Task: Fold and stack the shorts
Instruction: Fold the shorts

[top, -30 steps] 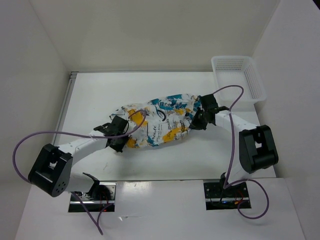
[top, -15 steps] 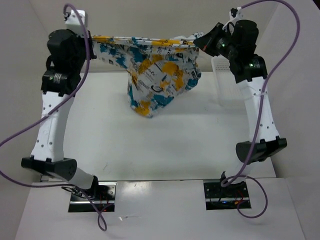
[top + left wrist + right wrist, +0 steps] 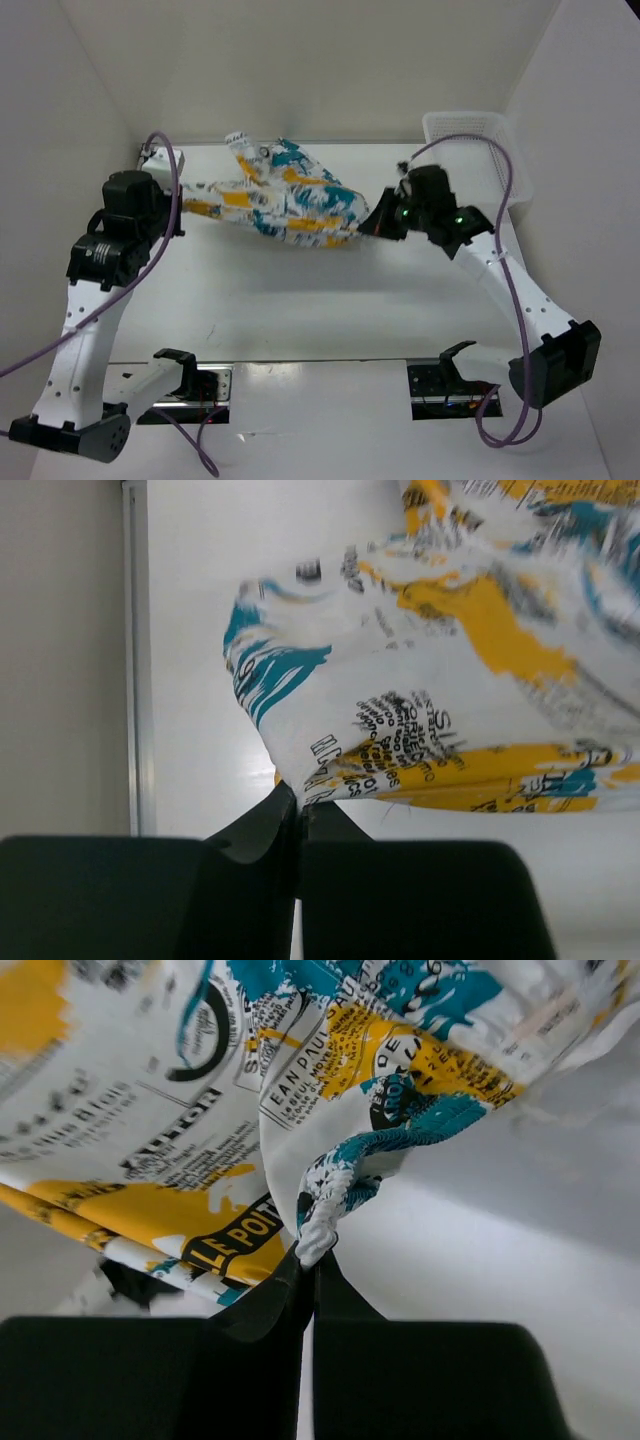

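White printed shorts [image 3: 290,200] span the gap between your arms, over the far half of the table [image 3: 300,300]. Your left gripper [image 3: 298,805] pinches one edge and your right gripper [image 3: 312,1260] the opposite gathered hem, each closed tight on the cloth.

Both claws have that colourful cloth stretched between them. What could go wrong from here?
The left gripper and right gripper each pinch only a thin edge of the shorts, so a tug might pull it free. The fabric looks bunched and twisted between them, so it may land crumpled, not flat.
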`<state>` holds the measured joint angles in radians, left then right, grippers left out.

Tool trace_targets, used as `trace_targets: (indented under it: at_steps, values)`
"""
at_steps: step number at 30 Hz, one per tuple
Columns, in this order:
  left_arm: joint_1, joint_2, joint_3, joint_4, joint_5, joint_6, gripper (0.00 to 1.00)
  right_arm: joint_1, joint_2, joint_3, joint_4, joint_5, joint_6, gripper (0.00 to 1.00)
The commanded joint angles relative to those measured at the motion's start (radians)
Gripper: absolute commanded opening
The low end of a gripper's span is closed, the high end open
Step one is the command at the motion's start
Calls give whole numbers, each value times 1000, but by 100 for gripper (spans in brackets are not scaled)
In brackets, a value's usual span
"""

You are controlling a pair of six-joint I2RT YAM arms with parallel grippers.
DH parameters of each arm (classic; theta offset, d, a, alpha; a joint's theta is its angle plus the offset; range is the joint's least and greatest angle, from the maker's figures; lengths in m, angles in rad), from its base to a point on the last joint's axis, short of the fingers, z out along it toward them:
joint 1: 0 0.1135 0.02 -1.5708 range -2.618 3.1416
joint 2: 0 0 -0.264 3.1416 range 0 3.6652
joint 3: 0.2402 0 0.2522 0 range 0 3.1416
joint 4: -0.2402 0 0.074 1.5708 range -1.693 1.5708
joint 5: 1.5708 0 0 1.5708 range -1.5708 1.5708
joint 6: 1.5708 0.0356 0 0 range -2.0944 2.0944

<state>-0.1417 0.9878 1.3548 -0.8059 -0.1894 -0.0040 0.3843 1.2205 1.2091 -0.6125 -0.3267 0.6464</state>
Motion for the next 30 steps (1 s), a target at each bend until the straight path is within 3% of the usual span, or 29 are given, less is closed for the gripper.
trace_targets:
  at_steps: [1, 4, 8, 11, 16, 20, 26, 27, 30]
  values:
    - [14, -101, 15, -93, -101, 4, 0, 120, -98, -140, -61, -30, 56, 0]
    - [14, -123, -2, -116, -122, 4, 0, 254, -142, -218, -76, -103, 103, 0]
    - [14, -85, -120, -41, -122, 4, 0, 272, -232, -334, -26, -181, 148, 0]
    - [14, 25, -149, 85, -104, 4, 0, 203, -242, -387, 23, -216, 139, 0]
    - [14, 274, -103, 253, -65, 4, 0, 110, -123, -443, 132, -264, 139, 0]
    - [14, 536, 28, 252, -39, 4, 2, 73, -61, -493, 132, -235, 121, 0]
    - [24, 687, 40, 280, -48, 4, 3, -119, -47, -545, 210, -186, 157, 0]
    - [24, 704, 40, 280, -48, 4, 3, -131, -38, -545, 211, -186, 157, 3]
    - [24, 776, 87, 271, -48, 4, 14, -142, 33, -502, 220, -156, 125, 58]
